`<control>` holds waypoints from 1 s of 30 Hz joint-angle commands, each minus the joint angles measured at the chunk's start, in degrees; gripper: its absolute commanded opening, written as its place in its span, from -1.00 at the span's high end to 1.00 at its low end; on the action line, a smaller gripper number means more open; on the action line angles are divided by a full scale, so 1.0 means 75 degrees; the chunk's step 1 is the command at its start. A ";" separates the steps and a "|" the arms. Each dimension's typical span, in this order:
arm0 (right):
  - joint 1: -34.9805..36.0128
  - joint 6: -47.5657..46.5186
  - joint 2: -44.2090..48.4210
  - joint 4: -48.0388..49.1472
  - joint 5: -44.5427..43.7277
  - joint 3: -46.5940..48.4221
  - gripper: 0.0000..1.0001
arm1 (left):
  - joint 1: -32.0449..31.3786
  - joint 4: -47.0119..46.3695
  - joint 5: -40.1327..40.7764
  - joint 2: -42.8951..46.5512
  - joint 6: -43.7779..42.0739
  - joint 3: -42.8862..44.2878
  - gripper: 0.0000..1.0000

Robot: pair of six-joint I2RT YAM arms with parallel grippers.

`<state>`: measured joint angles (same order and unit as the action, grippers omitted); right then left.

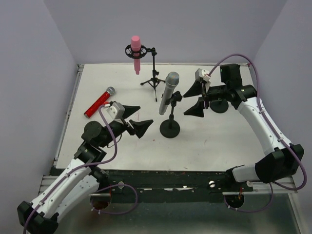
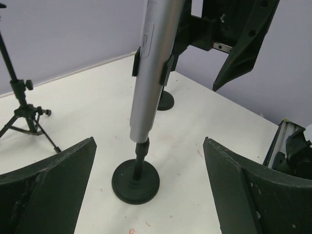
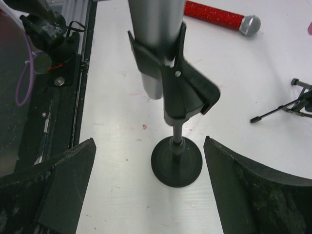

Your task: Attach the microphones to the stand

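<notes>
The silver-grey microphone (image 1: pixel 168 92) sits tilted in the clip of a round-base stand (image 1: pixel 170 129) at mid table. The pink microphone (image 1: pixel 135 51) hangs in the mount of a tripod stand (image 1: pixel 154 78) at the back. The red microphone (image 1: pixel 100 102) lies flat on the table at the left. My left gripper (image 1: pixel 136 120) is open and empty, just left of the round base. My right gripper (image 1: pixel 195 99) is open and empty, just right of the silver-grey microphone. In the left wrist view the silver-grey microphone (image 2: pixel 151 63) and base (image 2: pixel 135 181) lie ahead of the open left gripper (image 2: pixel 148 195). In the right wrist view the clip (image 3: pixel 180 83) holds the microphone (image 3: pixel 156 29) ahead of the open right gripper (image 3: pixel 148 190).
A second round stand base (image 1: pixel 219 105) stands behind my right gripper; it also shows in the left wrist view (image 2: pixel 165 101). The tripod's legs (image 2: pixel 24 117) spread at the back. The table's near edge has a black rail (image 1: pixel 161 178). Purple walls enclose the back and sides.
</notes>
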<state>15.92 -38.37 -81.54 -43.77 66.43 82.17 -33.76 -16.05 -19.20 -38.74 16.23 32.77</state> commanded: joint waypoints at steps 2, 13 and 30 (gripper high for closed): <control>-0.0025 0.1328 0.0735 0.2365 -0.0151 -0.1369 -0.99 | 0.0060 0.1224 0.0767 0.1519 -0.0042 -0.0573 -0.97; -0.0014 0.1073 0.0220 0.3878 0.0845 -0.2624 -1.00 | 0.0060 0.4858 0.1645 0.2435 -0.2057 0.0048 -0.97; 0.0572 0.2104 -0.1280 0.4593 0.0845 -0.1945 -0.52 | 0.0071 0.4543 0.1822 0.2716 -0.2644 -0.0561 -0.97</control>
<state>19.00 -25.02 -89.52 -12.38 71.18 65.25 -33.58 17.32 -6.22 -18.37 -2.22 28.86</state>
